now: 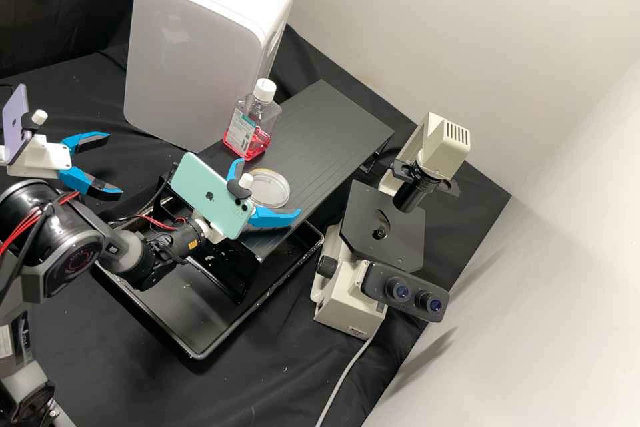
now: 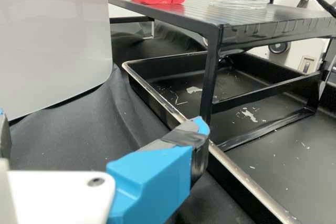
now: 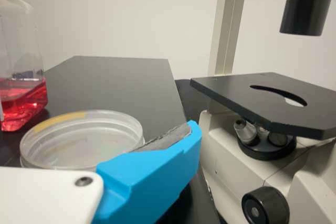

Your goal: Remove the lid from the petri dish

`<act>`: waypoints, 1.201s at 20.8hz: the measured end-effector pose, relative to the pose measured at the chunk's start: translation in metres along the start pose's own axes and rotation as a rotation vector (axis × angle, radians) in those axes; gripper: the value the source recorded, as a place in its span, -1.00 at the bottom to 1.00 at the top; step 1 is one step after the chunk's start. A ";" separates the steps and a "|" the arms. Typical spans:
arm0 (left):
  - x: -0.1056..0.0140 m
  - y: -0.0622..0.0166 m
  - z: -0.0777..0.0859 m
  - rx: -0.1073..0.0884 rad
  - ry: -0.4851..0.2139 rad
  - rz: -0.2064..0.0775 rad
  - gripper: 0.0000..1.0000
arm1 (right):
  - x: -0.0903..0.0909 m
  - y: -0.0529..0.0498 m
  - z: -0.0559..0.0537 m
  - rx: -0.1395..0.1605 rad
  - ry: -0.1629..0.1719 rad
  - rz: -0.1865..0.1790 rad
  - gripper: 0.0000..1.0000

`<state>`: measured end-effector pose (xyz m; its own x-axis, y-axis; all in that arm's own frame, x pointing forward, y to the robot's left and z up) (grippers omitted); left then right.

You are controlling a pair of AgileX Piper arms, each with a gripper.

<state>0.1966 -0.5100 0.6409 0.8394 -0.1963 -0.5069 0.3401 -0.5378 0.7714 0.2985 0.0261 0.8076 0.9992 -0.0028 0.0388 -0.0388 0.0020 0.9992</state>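
A clear petri dish [image 1: 270,187] with its lid on stands near the front corner of a black raised shelf [image 1: 333,130]. A yellowish strip marks the lid's rim, which shows close up in the right wrist view [image 3: 81,139]. My right gripper [image 1: 267,188] is open at the dish's level, one blue finger [image 3: 152,166] on each side of it; whether they touch it I cannot tell. My left gripper [image 1: 112,165] hangs open and empty off to the left, above the black cloth. Its finger [image 2: 157,182] is in front of the tray's side rim.
A flask of red liquid [image 1: 249,121] stands on the shelf just behind the dish. The shelf straddles a black tray [image 1: 200,340]. A white box-shaped device [image 1: 200,47] sits at the back left. A white microscope [image 1: 387,233] stands right of the shelf.
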 end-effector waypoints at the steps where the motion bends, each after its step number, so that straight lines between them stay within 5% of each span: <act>1: 0.000 0.0000 0.000 0.000 0.000 0.000 1.00 | 0.000 0.000 0.000 0.000 0.000 0.000 1.00; 12: 0.000 0.0000 0.000 0.000 0.000 0.000 1.00 | 0.000 -0.001 -0.001 0.000 0.005 -0.004 1.00; 13: 0.000 0.0000 0.000 0.000 0.000 0.000 1.00 | 0.000 -0.001 -0.001 0.000 0.005 -0.004 -1.00; 25: 0.000 -0.0004 0.000 0.000 0.001 -0.001 1.00 | 0.000 -0.001 -0.001 0.000 0.005 -0.004 -1.00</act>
<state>0.1966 -0.5097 0.6406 0.8391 -0.1951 -0.5077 0.3411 -0.5384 0.7706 0.2984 0.0274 0.8063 0.9994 0.0017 0.0343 -0.0343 0.0018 0.9994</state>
